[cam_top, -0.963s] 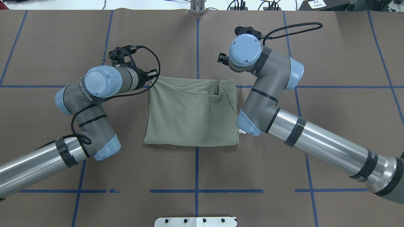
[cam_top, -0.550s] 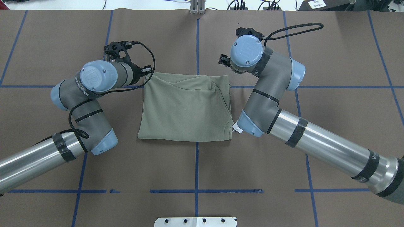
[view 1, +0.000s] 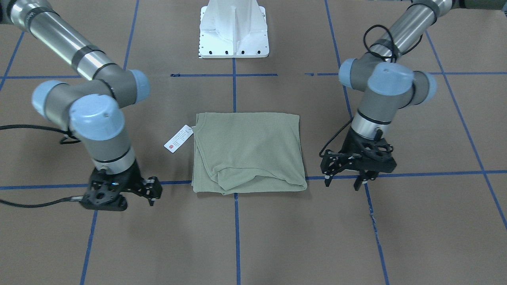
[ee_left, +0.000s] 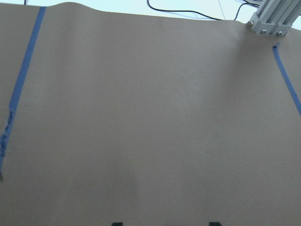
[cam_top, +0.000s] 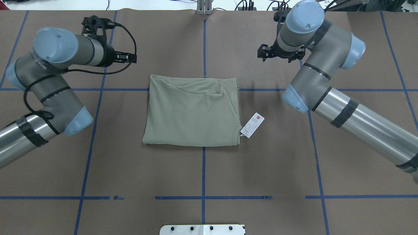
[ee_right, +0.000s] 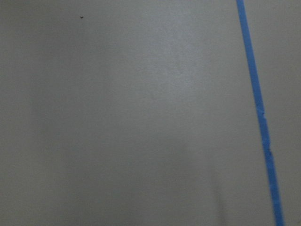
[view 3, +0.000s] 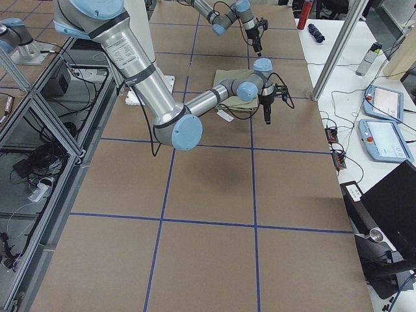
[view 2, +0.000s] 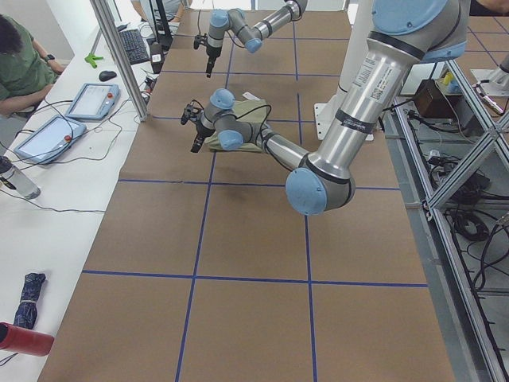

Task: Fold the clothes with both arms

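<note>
The sage-green shirt [cam_top: 192, 111] lies folded into a near-square packet on the brown-paper worktop [cam_top: 202, 182], straddling a crossing of the blue tape lines [cam_top: 203, 169].

Both arms stand clear of the shirt, one off each of its far corners. The left end effector [cam_top: 132, 59] holds nothing. Its wrist camera shows two fingertips set well apart over bare paper. The right end effector [cam_top: 261, 53] is also empty, and it is spread wide, though its wrist view shows only paper and tape.

The fold looks close to finished, though the shirt's far edge carries a loose ridge and diagonal creases in the upper layer. A pinch there would probably catch only that top layer and drag the packet open or skew it. The knit also looks soft enough to slide over the paper.

The white hang tag [cam_top: 254, 125] sticks out past the shirt's right-hand corner nearest the robot. A sweep along that side could snag it or its string.

The tag has a red square mark and rows of print too small to read. No brand is legible on the shirt.
</note>
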You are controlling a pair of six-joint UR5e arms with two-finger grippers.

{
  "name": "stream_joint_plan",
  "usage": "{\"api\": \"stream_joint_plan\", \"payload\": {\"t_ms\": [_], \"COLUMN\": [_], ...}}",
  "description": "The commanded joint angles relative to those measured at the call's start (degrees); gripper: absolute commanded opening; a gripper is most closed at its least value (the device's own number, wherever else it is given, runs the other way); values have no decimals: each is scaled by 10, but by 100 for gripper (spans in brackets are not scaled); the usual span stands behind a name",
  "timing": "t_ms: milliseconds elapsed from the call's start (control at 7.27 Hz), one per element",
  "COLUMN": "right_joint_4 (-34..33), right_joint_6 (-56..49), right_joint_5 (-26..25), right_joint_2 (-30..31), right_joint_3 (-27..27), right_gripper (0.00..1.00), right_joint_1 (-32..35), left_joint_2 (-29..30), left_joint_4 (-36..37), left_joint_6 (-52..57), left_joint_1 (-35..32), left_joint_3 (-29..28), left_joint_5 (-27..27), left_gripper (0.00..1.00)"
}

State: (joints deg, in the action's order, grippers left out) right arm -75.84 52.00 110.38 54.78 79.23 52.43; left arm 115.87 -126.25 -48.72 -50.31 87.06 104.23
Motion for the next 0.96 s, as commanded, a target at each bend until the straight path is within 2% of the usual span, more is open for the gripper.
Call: {"api": "stream_joint_plan", "payload": {"t_ms": [0,138,275,412,550,688,825], "right_joint_4": [0,-18,-72,-84,-74,-37,-29], "right_joint_6": [-288,-396,-500,-599,-645,-645,-640], "right_joint_5": [145,196,209,203,178,183,206], "right_joint_2": [104,129,156,202,260,301,310], "right_joint_3": [27,19,26,19,15,23,23], "right_gripper": [100,100,100,100,100,100,100], "right_joint_1": [153,214,263,291,315,356,377], "left_joint_2": [-91,-121,-140,-180,-221,-223,-217], "left_joint_4": [40,46,95,125,129,123,181], "left_joint_6": [210,303,381,417,419,427,431], "left_joint_1": [-113,-179,-248,-292,-308,-343,-375], "left_joint_3": [64,61,59,63,51,18,15], "left_joint_5": [92,151,225,260,260,263,263], "left_gripper": [100,100,100,100,100,100,100]}}
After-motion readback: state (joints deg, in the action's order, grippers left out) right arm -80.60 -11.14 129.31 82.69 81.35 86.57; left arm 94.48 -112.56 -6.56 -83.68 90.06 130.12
